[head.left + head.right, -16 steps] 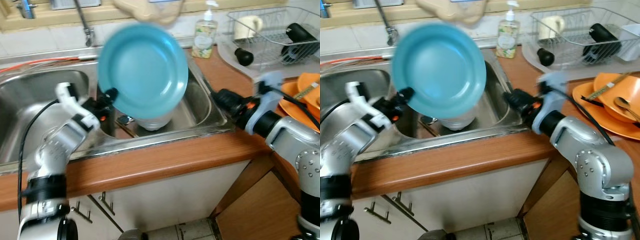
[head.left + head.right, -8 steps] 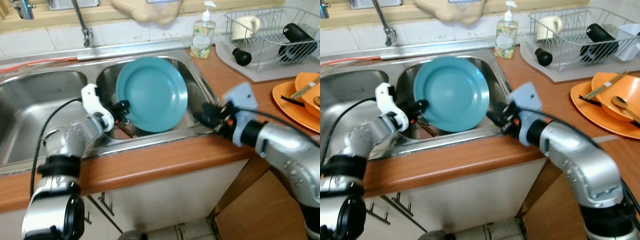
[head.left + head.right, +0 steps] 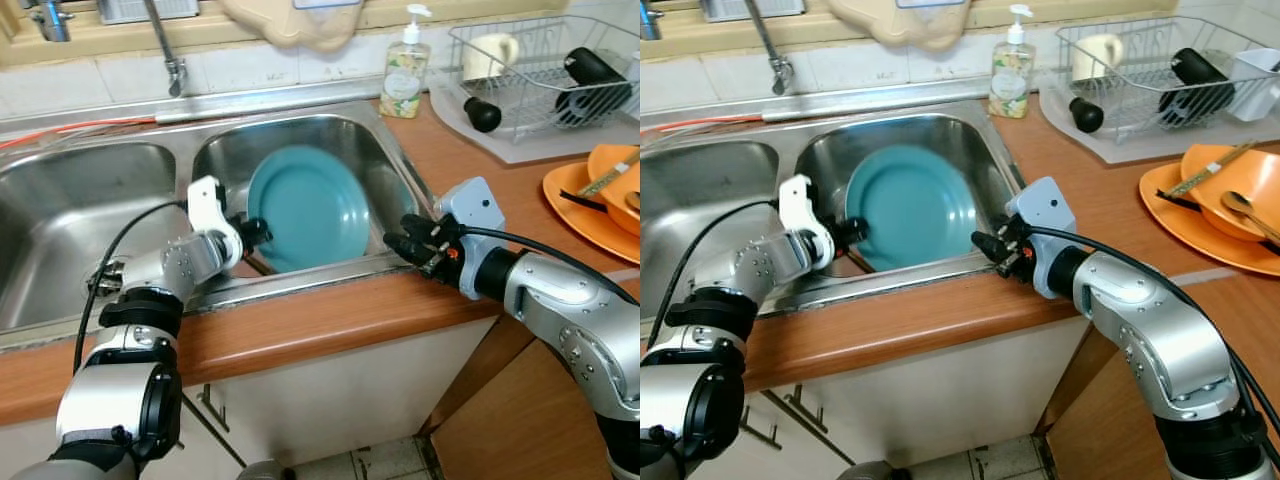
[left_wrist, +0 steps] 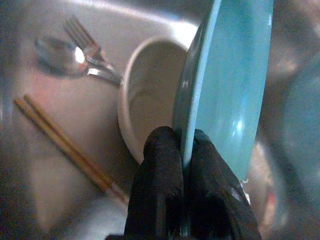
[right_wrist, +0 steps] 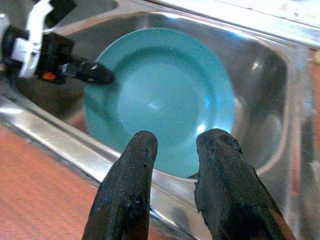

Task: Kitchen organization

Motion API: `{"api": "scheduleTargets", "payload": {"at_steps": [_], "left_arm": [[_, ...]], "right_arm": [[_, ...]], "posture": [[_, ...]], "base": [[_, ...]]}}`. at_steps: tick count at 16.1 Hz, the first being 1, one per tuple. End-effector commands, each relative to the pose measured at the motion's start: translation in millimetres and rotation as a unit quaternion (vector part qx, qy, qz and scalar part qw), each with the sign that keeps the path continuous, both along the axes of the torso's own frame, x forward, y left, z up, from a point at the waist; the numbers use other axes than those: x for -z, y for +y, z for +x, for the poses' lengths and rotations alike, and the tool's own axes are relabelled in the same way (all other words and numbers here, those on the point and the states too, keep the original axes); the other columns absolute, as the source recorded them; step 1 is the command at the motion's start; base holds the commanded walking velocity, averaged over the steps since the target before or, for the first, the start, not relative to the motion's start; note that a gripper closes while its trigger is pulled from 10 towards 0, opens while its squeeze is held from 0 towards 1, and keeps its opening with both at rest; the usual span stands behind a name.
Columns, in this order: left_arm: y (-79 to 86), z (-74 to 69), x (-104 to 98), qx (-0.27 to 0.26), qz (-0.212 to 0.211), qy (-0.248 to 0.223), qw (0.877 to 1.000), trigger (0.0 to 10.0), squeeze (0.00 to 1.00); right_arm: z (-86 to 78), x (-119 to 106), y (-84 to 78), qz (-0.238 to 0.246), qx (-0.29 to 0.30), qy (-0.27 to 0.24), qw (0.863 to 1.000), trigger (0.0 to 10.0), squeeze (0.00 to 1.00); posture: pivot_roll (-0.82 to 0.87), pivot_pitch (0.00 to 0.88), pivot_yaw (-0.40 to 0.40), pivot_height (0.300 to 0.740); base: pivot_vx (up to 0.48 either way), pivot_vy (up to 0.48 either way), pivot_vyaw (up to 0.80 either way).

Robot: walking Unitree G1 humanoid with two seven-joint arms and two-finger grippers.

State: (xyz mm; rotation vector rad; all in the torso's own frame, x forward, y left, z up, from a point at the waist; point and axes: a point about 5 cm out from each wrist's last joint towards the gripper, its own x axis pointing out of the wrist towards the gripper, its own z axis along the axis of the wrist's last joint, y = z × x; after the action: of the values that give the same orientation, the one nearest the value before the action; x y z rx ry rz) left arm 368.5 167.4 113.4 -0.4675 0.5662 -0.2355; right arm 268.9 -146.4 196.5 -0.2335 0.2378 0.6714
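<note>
The left gripper (image 4: pixel 182 150) is clamped on the rim of a teal plate (image 3: pixel 308 207), one black finger on each face of it; the fingers (image 4: pixel 160 165) press so close that only the plate's thin edge shows between them; in the head views the fingertips are small and partly lost against the plate's left edge. The plate stands tilted inside the right basin of the steel sink (image 3: pixel 210 150), its face turned up and toward the robot, its lower edge hidden behind the sink's front wall.

Behind the plate the left wrist view shows a cream cup (image 4: pixel 145 95), more than half covered by the plate; beyond it on the basin floor lie a spoon (image 4: pixel 60 55) and a fork (image 4: pixel 87 42) side by side, both soft with blur, and a pair of wooden chopsticks (image 4: pixel 65 137) whose near ends run under the gripper.

The right gripper (image 5: pixel 172 150) hovers at the front right rim of the same basin, its two fingers a narrow gap apart and holding nothing, pointed at the plate; the fingertips are hard to separate in the head views.

On the wooden counter (image 3: pixel 330 320) to the right stand a soap bottle (image 3: pixel 405 65), a wire dish rack (image 3: pixel 1140 55) holding a pale mug and dark items too small to name, and orange plates (image 3: pixel 1200 215) cut off by the frame edge.
</note>
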Motion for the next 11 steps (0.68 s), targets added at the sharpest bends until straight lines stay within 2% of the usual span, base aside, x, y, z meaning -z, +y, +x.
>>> {"api": "scheduleTargets", "payload": {"at_steps": [1, 2, 3, 4, 7, 8, 9, 10, 11], "left_arm": [[0.5, 6.7, -12.5, -0.003, 0.009, -0.022, 1.0, 10.0, 0.5], [0.6, 7.4, -11.6, -0.004, 0.01, -0.021, 1.0, 10.0, 0.91], [0.8, 7.9, -11.5, -0.005, 0.012, -0.022, 1.0, 10.0, 1.0], [0.9, 8.3, -11.5, -0.006, 0.013, -0.023, 1.0, 10.0, 1.0], [5.2, 9.9, -19.7, 0.012, 0.027, -0.071, 0.997, 10.0, 1.0], [8.0, 6.9, -23.4, 0.033, 0.044, -0.101, 0.993, 10.0, 1.0], [12.1, 2.8, -29.6, 0.051, 0.072, -0.148, 0.985, 10.0, 1.0], [13.8, 0.2, -32.1, 0.057, 0.079, -0.164, 0.982, 10.0, 1.0], [17.1, -5.2, -38.0, 0.068, 0.102, -0.201, 0.972, 10.0, 1.0]], "right_arm": [[-0.7, 1.8, 0.2, -0.005, 0.003, 0.001, 1.0, 10.0, 0.0], [1.3, 2.4, -1.5, -0.005, 0.016, 0.001, 1.0, 10.0, 0.0], [2.4, 2.2, -2.5, -0.005, 0.023, 0.001, 1.0, 10.0, 0.0], [3.0, 2.1, -3.0, -0.004, 0.027, 0.001, 1.0, 10.0, 0.0], [4.8, 0.6, -4.9, -0.001, 0.042, -0.002, 0.999, 10.0, 0.0], [6.0, -0.6, -5.1, 0.005, 0.056, -0.011, 0.998, 10.0, 0.09], [8.8, -2.6, -6.2, 0.009, 0.078, -0.026, 0.997, 10.0, 0.96], [10.1, -3.3, -7.0, 0.01, 0.089, -0.032, 0.995, 10.0, 1.0], [12.5, -3.4, -8.4, 0.012, 0.11, -0.037, 0.993, 10.0, 1.0]], "posture": [[-0.08, 0.0, 0.101, 0.74], [-0.08, 0.0, 0.101, 0.74], [-0.08, 0.0, 0.101, 0.74], [-0.08, 0.0, 0.101, 0.74], [-0.08, 0.0, 0.097, 0.74], [-0.08, 0.0, 0.092, 0.74], [-0.08, 0.0, 0.089, 0.74], [-0.07, 0.0, 0.086, 0.74], [-0.07, 0.0, 0.083, 0.74]], "base": [[0.0, 0.0, 0.0], [0.0, 0.0, 0.0], [0.0, 0.0, 0.0], [0.0, 0.0, 0.0], [0.0, 0.0, 0.0], [0.0, 0.0, 0.0], [0.0, 0.0, 0.0], [0.0, 0.0, 0.0], [0.0, 0.0, 0.0]]}}
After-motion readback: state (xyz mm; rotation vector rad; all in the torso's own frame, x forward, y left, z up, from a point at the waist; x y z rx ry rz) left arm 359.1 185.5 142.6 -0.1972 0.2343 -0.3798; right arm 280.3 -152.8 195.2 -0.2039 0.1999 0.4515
